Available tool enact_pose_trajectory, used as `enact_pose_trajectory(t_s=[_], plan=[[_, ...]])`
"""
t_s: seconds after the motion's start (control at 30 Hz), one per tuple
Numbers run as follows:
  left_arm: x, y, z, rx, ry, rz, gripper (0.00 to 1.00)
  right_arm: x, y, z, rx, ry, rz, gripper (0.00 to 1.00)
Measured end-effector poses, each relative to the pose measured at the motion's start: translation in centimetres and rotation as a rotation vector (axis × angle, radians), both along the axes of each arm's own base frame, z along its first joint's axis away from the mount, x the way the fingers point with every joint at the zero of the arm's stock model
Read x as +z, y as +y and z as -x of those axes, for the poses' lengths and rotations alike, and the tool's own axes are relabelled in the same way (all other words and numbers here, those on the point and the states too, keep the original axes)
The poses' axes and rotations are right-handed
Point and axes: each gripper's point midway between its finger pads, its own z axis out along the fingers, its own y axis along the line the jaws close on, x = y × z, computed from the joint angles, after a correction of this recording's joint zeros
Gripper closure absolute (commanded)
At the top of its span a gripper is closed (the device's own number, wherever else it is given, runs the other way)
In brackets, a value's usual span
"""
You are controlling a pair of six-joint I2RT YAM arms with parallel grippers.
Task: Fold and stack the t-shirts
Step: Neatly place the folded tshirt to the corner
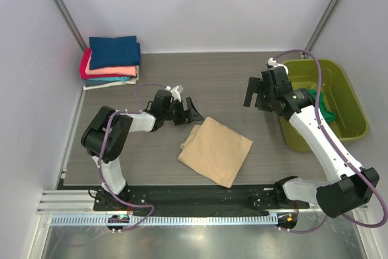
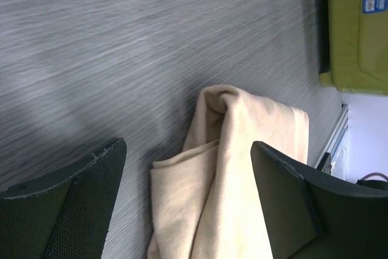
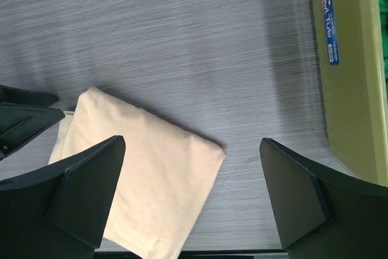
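Folded tan t-shirt [image 1: 216, 150] lies flat well left of the lime tub [image 1: 354, 127], right gripper [image 1: 253, 102] just left of the tub, left gripper [image 1: 190, 115] further left, both with fingers spread and empty, folded stack [image 1: 112, 60] farthest left.

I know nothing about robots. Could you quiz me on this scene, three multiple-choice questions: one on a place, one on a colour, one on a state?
1. What colour tops the stack of folded cotton t-shirts in the far left corner? A yellow; B navy blue; C purple.
2. Where is the folded tan cotton t-shirt? A on that stack; B between gripper fingers; C flat on the grey wood-grain table.
3. The black two-finger left gripper is: A open, empty; B shut on the tan t-shirt; C shut on a navy t-shirt.
Answers: B, navy lies uppermost; C, it rests on the tabletop; A, its fingers stand apart, gripping nothing.
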Motion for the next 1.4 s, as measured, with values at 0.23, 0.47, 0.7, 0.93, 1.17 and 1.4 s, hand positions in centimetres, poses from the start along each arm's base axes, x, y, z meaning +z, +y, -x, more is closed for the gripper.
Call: enact_pose_trajectory(t_s=[0.23,0.47,0.7,0.93,1.17,1.4], plan=[[-0.2,-4.3,2.9,-0.123,-0.035,0.030,0.18,-1.0,-0.4,0.5,-0.007,0.022,0.017,0.00],[-2.2,-7.0,4.6,-0.182,0.003,0.038,0.93,-2.3,-0.6,0.9,-0.005,0.051,0.030,0.00],[-2.3,-6.1,4.2,-0.164,0.074,0.014,1.00,-2.5,-0.8,1.5,0.002,0.042,0.035,0.01],[0.2,2.0,-1.0,0.037,0.056,-0.161,1.00,-0.4,-0.1,2.3,0.033,-0.060,-0.046,0.00],[7.3,10.6,-8.3,0.286,-0.084,-0.290,1.00,0.3,1.0,2.3,0.073,-0.097,-0.106,0.00],[13.5,16.3,-11.8,0.382,-0.173,-0.364,1.00,0.3,2.1,2.6,0.111,-0.084,-0.158,0.00]])
